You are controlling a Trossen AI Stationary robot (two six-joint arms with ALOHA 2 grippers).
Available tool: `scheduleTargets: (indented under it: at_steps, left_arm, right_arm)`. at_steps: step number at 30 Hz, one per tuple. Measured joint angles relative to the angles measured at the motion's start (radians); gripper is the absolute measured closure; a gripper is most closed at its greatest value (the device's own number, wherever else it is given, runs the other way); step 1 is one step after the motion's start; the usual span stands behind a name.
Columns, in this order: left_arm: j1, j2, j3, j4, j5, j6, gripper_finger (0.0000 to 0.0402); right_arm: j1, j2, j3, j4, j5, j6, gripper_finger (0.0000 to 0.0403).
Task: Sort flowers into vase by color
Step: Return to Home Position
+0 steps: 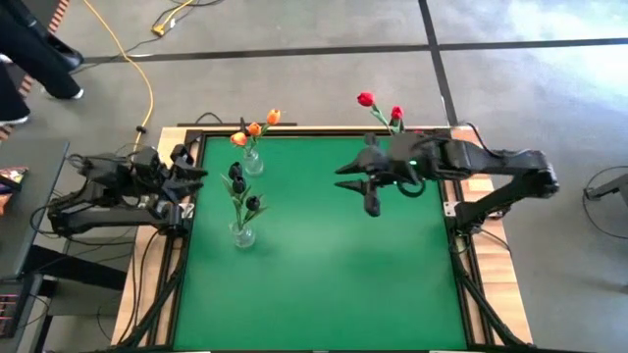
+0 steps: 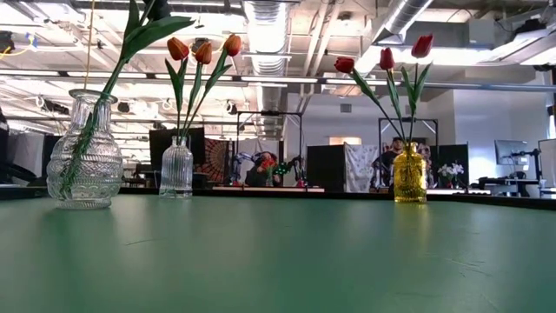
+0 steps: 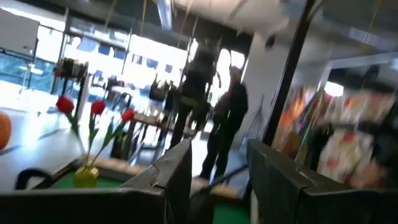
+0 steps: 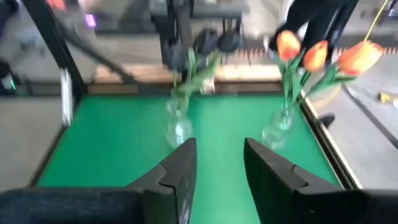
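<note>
1. High view: The right hand (image 1: pixel 358 186) hangs over the green desk (image 1: pixel 324 284) with its fingers spread, gripping nothing. Its arm reaches out just beside the red flowers (image 1: pixel 381 106) at the far right edge. Folding that arm home looks like the risky part, because a forearm swinging wide could catch the thin red stems and tip their vase. The left hand (image 1: pixel 191 176) waits at the desk's left edge, near the black flowers (image 1: pixel 240 186) and the orange flowers (image 1: pixel 255 127). A stray move there could brush their leaves.

2. Low view: No arm shows here. The round clear vase (image 2: pixel 84 152), the ribbed clear vase (image 2: pixel 176 169) with the orange heads, and the yellow vase (image 2: pixel 410 178) with the red heads all stand upright. The round vase's flower heads are cut off above the picture. The stems lean and rise high above narrow necks, so I judge each vase top-heavy enough for a light knock to topple it.

3. Left wrist view: The left hand is open with nothing between its fingers, and it looks across the desk toward the yellow vase. A person (image 3: pixel 227 124) stands beyond the desk, and anyone stepping closer while the arms are working would be a hazard.

4. Right wrist view: The right hand is open and empty. It faces the black and orange flowers in their clear vases, which are well apart from it. Drifting forward instead of drawing back would carry its fingers toward those stems.
</note>
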Motion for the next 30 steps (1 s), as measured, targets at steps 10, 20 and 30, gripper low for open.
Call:
scheduleTargets:
  at_steps: [10,20,30]
  left_arm:
    - [0.000,0.000,-0.027,-0.155,0.008,0.137,0.0261]
    - [0.000,-0.114,-0.078,-0.203,-0.026,0.180,0.0298]
    - [0.000,-0.232,-0.180,-0.165,-0.134,0.114,0.0362]
  right_arm:
    - [-0.005,-0.261,-0.474,0.461,0.022,0.083,0.0294]
    - [-0.059,-0.424,-0.771,0.612,0.049,0.228,0.0335]
    - [-0.104,-0.500,-1.006,0.923,0.047,0.238,0.0380]
